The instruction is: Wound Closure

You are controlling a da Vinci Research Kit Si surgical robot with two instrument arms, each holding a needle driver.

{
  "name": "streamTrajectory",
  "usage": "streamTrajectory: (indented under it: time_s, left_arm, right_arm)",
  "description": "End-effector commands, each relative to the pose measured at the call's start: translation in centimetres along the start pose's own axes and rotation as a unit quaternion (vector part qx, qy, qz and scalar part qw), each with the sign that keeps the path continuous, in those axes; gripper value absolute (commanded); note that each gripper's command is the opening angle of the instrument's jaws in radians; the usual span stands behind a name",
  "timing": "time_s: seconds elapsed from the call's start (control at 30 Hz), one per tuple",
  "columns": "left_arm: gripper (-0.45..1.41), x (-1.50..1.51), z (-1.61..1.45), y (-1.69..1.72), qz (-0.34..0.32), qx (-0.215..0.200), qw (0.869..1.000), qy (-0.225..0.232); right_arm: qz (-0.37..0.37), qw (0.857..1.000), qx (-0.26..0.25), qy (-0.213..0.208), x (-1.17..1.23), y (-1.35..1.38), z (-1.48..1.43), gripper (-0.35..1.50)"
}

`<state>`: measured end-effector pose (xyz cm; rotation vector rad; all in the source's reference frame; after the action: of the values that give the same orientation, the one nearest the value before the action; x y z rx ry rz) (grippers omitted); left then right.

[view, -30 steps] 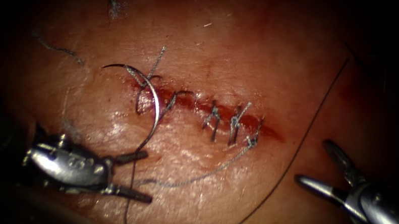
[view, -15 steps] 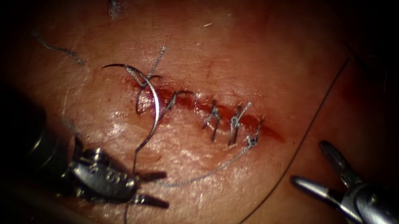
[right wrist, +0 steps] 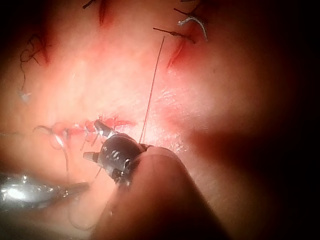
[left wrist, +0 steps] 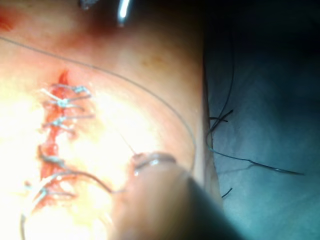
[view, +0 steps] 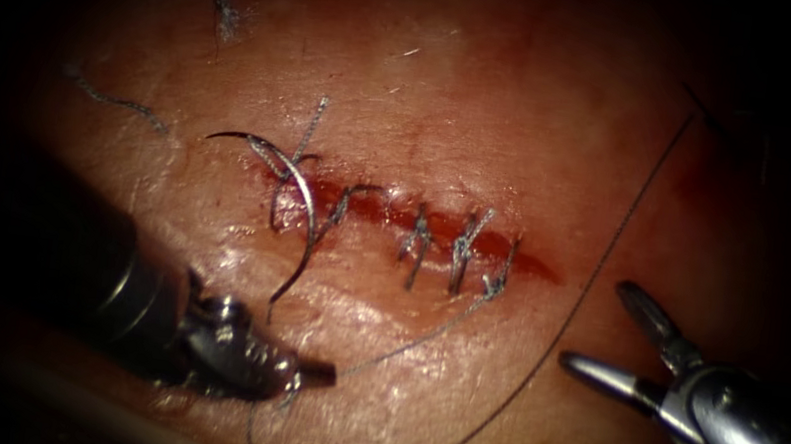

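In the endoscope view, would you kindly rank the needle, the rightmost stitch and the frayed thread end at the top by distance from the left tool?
1. The needle, lying across the cut's left end, just above the left tool.
2. The rightmost stitch, at the cut's right end.
3. The frayed thread end, far up on the tissue.

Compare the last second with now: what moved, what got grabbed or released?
The left arm's steel needle driver swung rightward and slightly down below the cut; its open jaws have come together around the pale grey braided thread. The right arm's steel needle driver drifted slightly left, jaws open, holding nothing. Unchanged: the curved steel needle stays free on the tissue at the cut's left end; stitches and dark thread too.
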<state>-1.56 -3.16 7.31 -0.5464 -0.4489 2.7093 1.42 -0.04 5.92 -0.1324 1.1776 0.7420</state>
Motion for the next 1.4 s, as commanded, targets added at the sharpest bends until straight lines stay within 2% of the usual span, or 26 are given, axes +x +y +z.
streamTrajectory:
  time_s: [0.03,0.23,0.47,0.6,0.8,1.03,1.17,1.27,1.4]
  left_arm:
    - [-0.45,-0.02,0.01,0.06,-0.003,0.004,1.0,0.007]
    - [-0.45,0.26,-0.28,0.07,0.012,0.021,0.999,0.043]
    - [-0.45,0.95,-0.75,0.02,0.031,0.022,0.994,0.103]
    - [-0.45,1.12,-1.03,-0.07,0.03,0.019,0.991,0.127]
    - [-0.45,1.23,-1.2,-0.12,0.035,0.023,0.99,0.132]
    - [-0.45,1.24,-1.16,-0.11,0.034,0.026,0.99,0.131]
    - [-0.45,1.26,-1.15,-0.11,0.036,0.027,0.99,0.131]
    - [-0.45,1.25,-1.14,-0.11,0.036,0.027,0.99,0.131]
    - [-0.45,1.25,-1.15,-0.09,0.036,0.028,0.99,0.13]
  right_arm:
    - [0.001,1.0,0.002,0.001,-0.04,-0.07,0.09,1.45]
    - [0.0,1.0,0.003,0.0,-0.08,-0.06,0.09,1.45]
    - [-0.025,1.0,0.008,0.0,-0.16,0.02,0.19,1.47]
    - [-0.071,0.997,0.037,-0.011,-0.29,-0.16,0.35,1.47]
    - [-0.1,0.993,0.06,-0.01,-0.23,-0.39,0.66,1.48]
    - [-0.14,0.99,0.005,-0.03,-0.34,-0.2,1.09,1.48]
    - [-0.144,0.989,0.0,-0.032,-0.39,-0.2,1.3,1.48]
    - [-0.141,0.99,0.003,-0.03,-0.34,-0.27,1.46,1.48]
    - [-0.156,0.987,0.012,-0.044,-0.49,-0.36,1.62,1.48]
